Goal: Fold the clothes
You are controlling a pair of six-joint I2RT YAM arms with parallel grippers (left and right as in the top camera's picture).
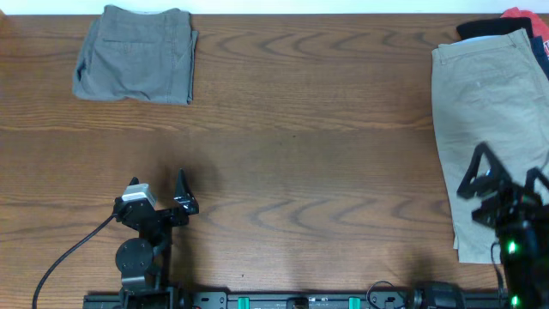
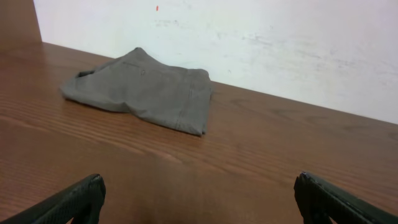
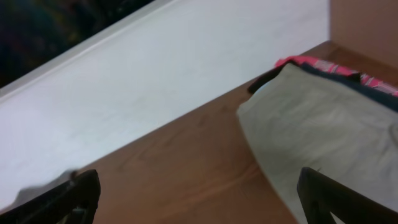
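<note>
A grey-green pair of shorts lies folded at the far left of the table; it also shows in the left wrist view. A larger tan pair lies spread flat at the right, also in the right wrist view. Black and red garments stick out from under its far edge. My left gripper is open and empty near the front left, well short of the grey-green shorts. My right gripper is open and empty above the tan pair's near part.
The wooden table runs to a white wall at the back. A black cable trails from the left arm's wrist. The arms' mounting rail lines the front edge.
</note>
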